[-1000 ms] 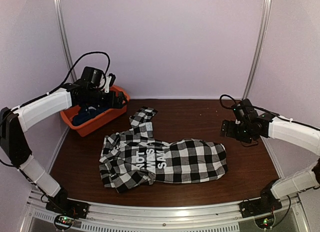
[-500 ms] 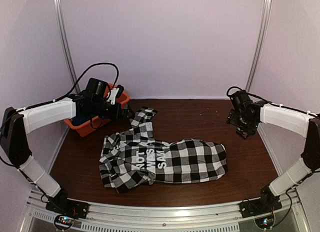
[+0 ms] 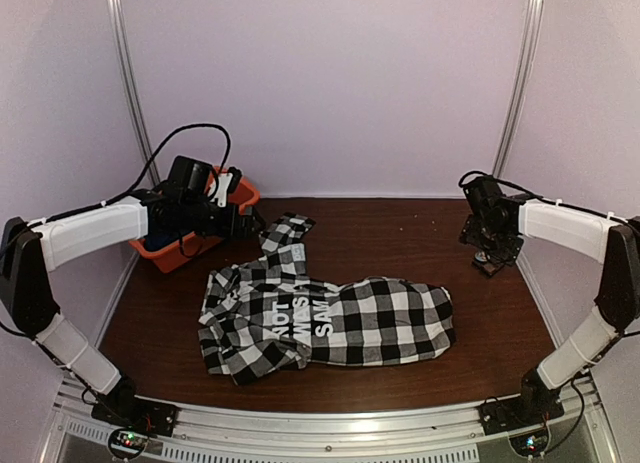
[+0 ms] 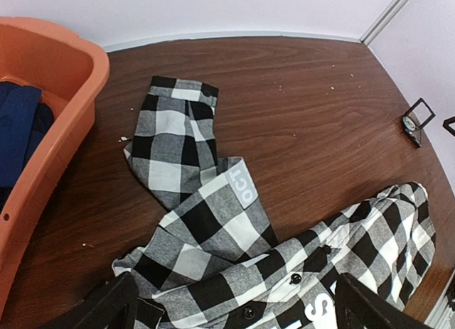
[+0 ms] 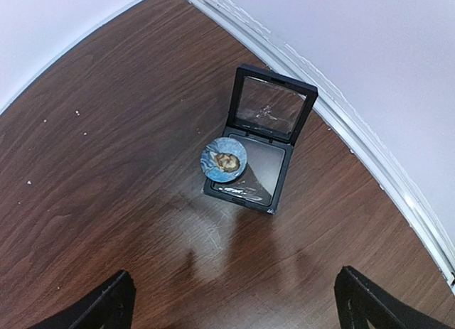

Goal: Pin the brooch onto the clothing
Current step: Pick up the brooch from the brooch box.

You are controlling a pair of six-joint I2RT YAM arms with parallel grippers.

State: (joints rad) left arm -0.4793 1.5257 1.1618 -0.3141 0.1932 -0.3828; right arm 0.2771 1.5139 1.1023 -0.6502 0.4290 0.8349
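Right gripper (image 5: 234,300) hangs wide open, empty, above the round blue brooch (image 5: 223,158) on its open black case (image 5: 261,165). Left gripper (image 4: 234,308), also spread and empty, is over the checked shirt (image 4: 192,222).

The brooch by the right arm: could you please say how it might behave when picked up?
The brooch is a small flat disc, so probably light and hard to pinch. It sits at a corner of the open case, so a nudge may roll it off.

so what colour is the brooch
The brooch is mostly blue with a brownish centre; right wrist view shows it best.
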